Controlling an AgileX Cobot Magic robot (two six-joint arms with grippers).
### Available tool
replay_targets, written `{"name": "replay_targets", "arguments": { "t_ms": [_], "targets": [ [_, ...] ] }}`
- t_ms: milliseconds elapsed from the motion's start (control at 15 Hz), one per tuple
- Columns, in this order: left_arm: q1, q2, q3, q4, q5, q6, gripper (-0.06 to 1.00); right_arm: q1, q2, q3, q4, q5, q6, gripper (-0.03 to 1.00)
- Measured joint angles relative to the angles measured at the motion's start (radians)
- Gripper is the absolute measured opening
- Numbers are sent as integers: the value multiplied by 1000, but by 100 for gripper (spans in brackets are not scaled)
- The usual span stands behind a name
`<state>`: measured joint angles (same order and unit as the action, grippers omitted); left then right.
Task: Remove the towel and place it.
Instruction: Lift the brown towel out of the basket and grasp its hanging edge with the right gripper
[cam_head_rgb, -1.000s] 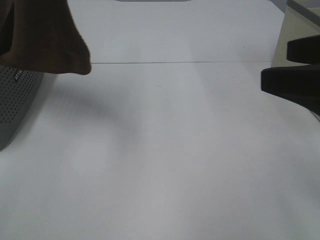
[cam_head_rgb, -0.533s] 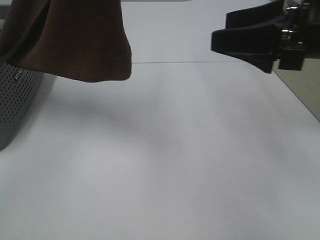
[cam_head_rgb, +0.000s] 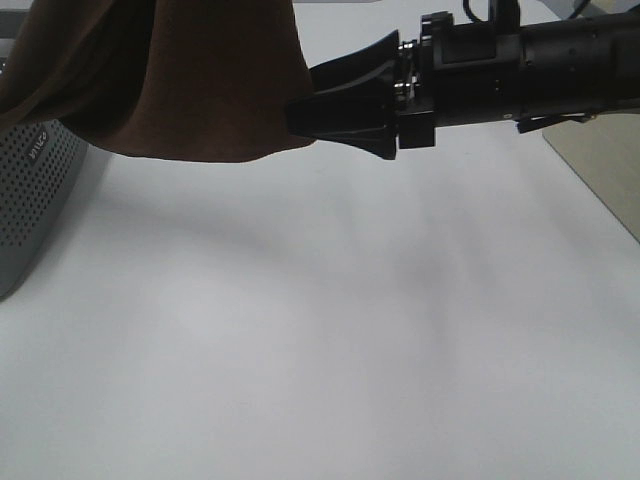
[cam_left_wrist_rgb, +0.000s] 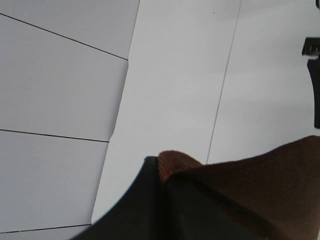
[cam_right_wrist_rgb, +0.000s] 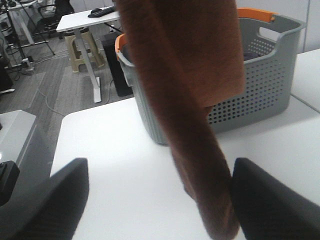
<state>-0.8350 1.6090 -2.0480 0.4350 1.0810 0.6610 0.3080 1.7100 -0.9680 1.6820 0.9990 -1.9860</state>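
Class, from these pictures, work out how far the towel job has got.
Done: the towel hangs lifted above the table, in front of the grey basket, pinched in the shut left gripper. In hand: the open right gripper has its fingers either side of the hanging towel, not closed. Left: laying the towel down on the table.

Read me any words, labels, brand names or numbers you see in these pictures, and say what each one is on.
Small pale lettering on the wall of the grey perforated plastic basket, seen in the high view: too blurred to read.
Dark brown terry towel: no tag or print shows.
No other text appears in any view.
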Motion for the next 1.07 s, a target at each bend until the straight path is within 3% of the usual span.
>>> {"name": "replay_targets", "arguments": {
  "t_ms": [200, 467, 667, 1067],
  "targets": [
    [0, 0, 0, 0, -14, 0, 0, 62, 36, -36, -8, -4, 0, 75],
    [0, 1, 0, -47, -42, 0, 0, 65, 40, -37, -40, -81, 0, 75],
    [0, 8, 0, -48, -53, -1, 0, 65, 45, -37, -67, -82, 0, 70],
    [0, 32, 0, -53, -55, -26, 0, 65, 46, -37, -50, -119, 1, 23]
  ]
}}
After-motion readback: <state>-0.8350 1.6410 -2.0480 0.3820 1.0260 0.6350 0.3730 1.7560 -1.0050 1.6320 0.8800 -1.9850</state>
